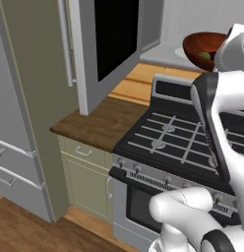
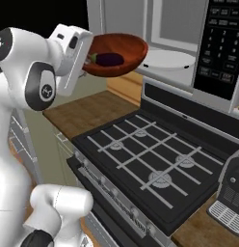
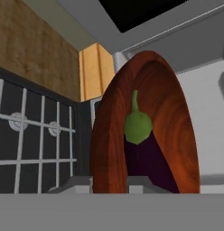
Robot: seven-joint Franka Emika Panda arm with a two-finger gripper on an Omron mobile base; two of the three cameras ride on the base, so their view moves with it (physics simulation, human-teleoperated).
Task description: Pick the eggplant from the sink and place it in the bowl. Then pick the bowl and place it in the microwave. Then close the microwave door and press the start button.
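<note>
— Dark-tipped two-finger gripper (image 2: 86,59), on what?
— Pinched narrow on the near rim of the wide, shallow, glossy reddish-brown bowl (image 2: 126,50). Holding it up in the air, above the back edge of the black gas stove with grey grates (image 2: 150,159) and just in front of the open microwave with the light grey interior (image 2: 169,29).
— And inside the bowl?
— Carrying the small, dark purple, nearly black eggplant (image 2: 109,59). Lying against the bowl's inner wall, green stem end pointing away from the fingertips in the hand view.
— So, done so far?
— Judging by that: eggplant out of the sink and placed in the bowl, bowl picked up. Now partway through bringing it to the microwave.
— Left to do?
— Setting the bowl down on the white round turntable plate (image 2: 169,60), not yet reached. Then letting go, backing out, swinging shut the big grey-framed microwave door with the black glass window (image 1: 111,44), standing wide open out over the brown wooden countertop (image 1: 99,123). Then pressing start on the black button panel (image 2: 220,48).
— Look of the bowl?
— Smooth and shiny, with faint ring-like grain inside. Gripped at one edge only, so probably prone to tipping. Tilted slightly in the right base view, though not enough to spill the eggplant, as far as can be judged.
</note>
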